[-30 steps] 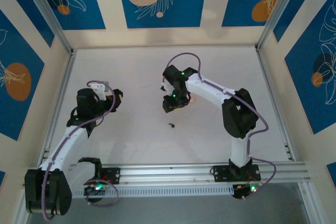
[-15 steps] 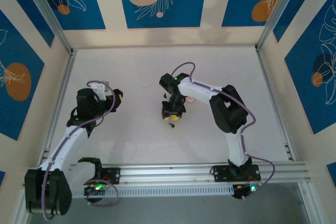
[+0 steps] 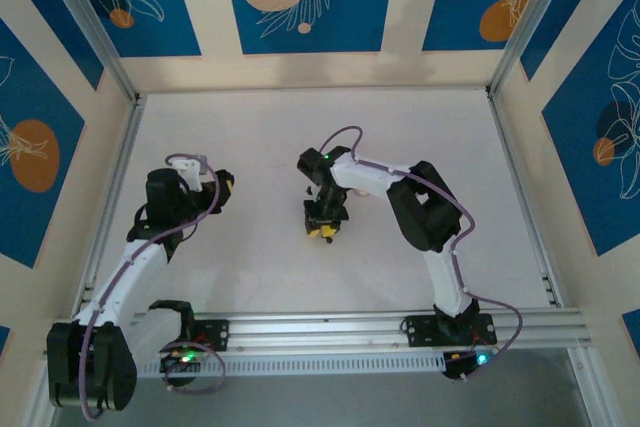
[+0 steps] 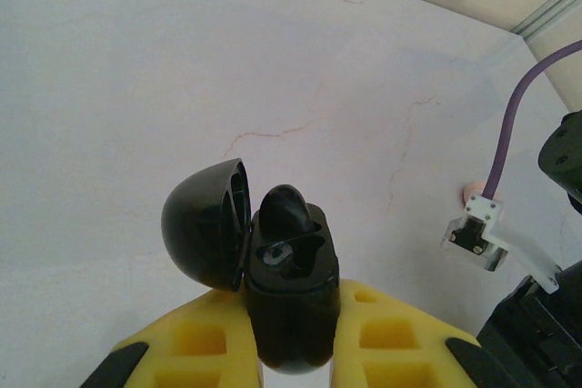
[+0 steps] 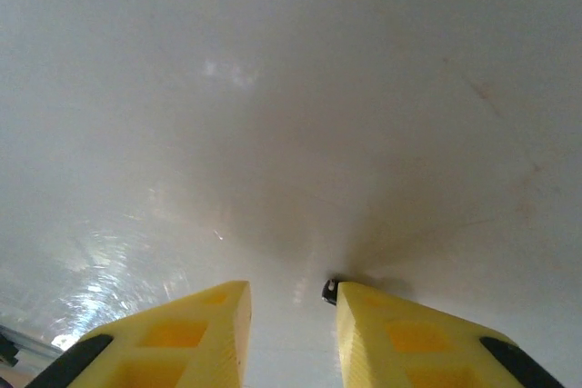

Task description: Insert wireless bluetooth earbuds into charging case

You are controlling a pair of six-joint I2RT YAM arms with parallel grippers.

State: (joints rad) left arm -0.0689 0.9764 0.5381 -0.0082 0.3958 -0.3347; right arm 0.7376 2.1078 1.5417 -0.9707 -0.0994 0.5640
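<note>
The left gripper clamps the charging case. The case's long axis runs out along the fingers, mouth facing away, lid swung left. One earbud sits inside, rounded head out. The right gripper stands parted; the second earbud touches its right fingertip, too small to tell its direction.

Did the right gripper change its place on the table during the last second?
Yes. In the top view the right gripper has come closer to the aluminium rail at the near edge, and slightly to the left.
</note>
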